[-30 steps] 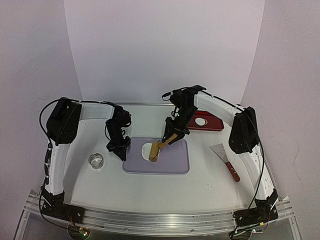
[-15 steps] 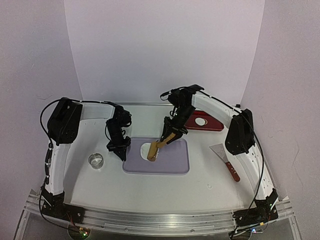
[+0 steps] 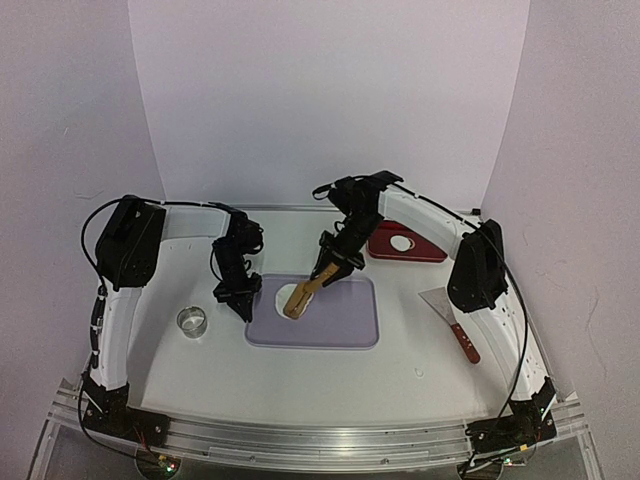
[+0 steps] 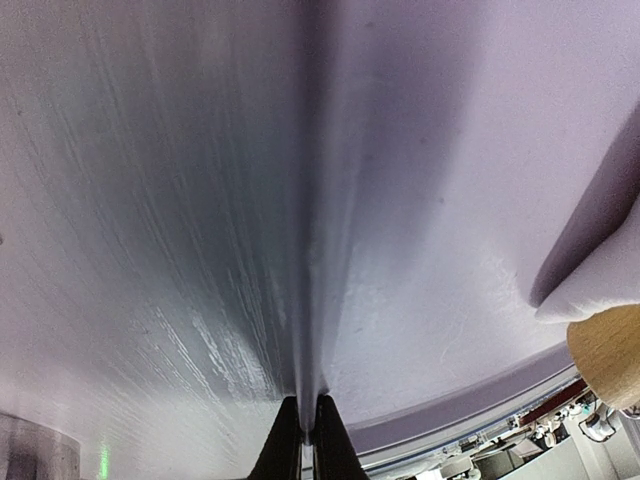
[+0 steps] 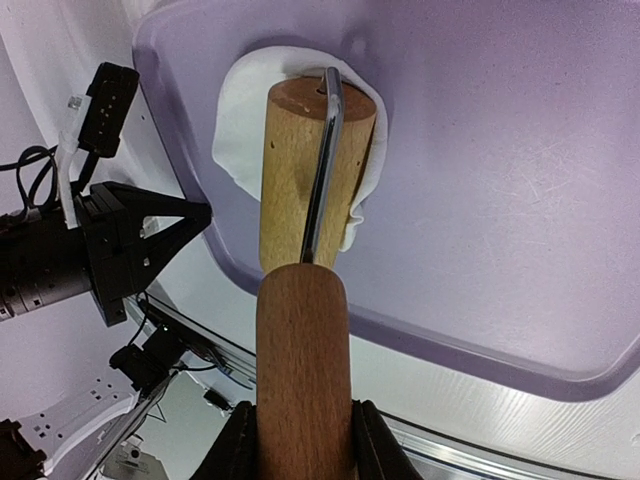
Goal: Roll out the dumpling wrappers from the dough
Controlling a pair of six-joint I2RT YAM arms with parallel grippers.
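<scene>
- The right gripper [image 5: 303, 442] is clamped on the thick round handle of the wooden dough roller [image 5: 300, 170], one finger on each side of it.
- The left gripper [image 4: 308, 436] is closed on the left edge of the flat purple rectangular mat [image 4: 420, 200], its tips pinching the rim.
- Over the last second the right arm has swung towards the left arm. The roller head has travelled the same way across the soft white dough [image 5: 235, 130].
- The dough showed as a bare white patch to the left of the head before; now the head covers most of it and only a rim shows around it.
- I judge this a pass in mid-stroke. The dough is a thin sheet but still uneven at its edge, so flattening goes on and cutting has not begun.
- In the top view the roller's long axis slants from the gripper at back right down to the head at front left, handle raised and head low on the dough.
- The head's cylinder lies in line with the handle, joined to it by a bent metal rod.
- The dough lies in the mat's left rear part, roughly oval, its longer side seemingly along the roller.
- Farther out, a small metal ring cutter [image 3: 191, 321] stands left of the mat.
- A dark red tray [image 3: 430, 247] holding one round white dumpling wrapper [image 3: 401, 243] sits at back right.
- A red-handled metal scraper [image 3: 455, 320] lies to the right.
</scene>
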